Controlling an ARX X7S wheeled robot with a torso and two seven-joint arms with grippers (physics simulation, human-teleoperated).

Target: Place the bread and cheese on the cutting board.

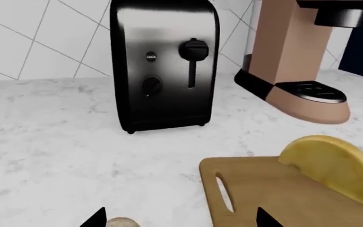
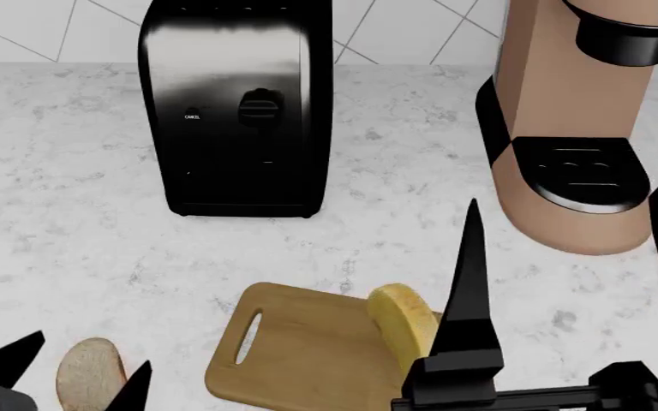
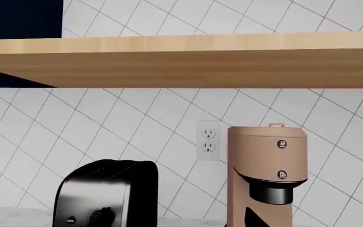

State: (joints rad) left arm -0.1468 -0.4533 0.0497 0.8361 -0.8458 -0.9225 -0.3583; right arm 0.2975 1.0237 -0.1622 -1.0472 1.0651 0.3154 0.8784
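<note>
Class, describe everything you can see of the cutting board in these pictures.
The cutting board is a light brown wooden rectangle with rounded corners and an oval slot handle at the end facing the bread. It lies flat on the marble counter, in front of the toaster. The cheese stands on edge on it. The bread lies off the board, between the left gripper's fingers. The board's near edge is cut off by the frame.

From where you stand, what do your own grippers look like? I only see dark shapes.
Both are plain matte black with no markings or cables in view. The right gripper has long, slim fingers tapering to sharp points, rising from a blocky black base with a bar-like mount. The left gripper shows two black wedge-shaped tips and part of its dark body at the head view's lower edge.
</note>
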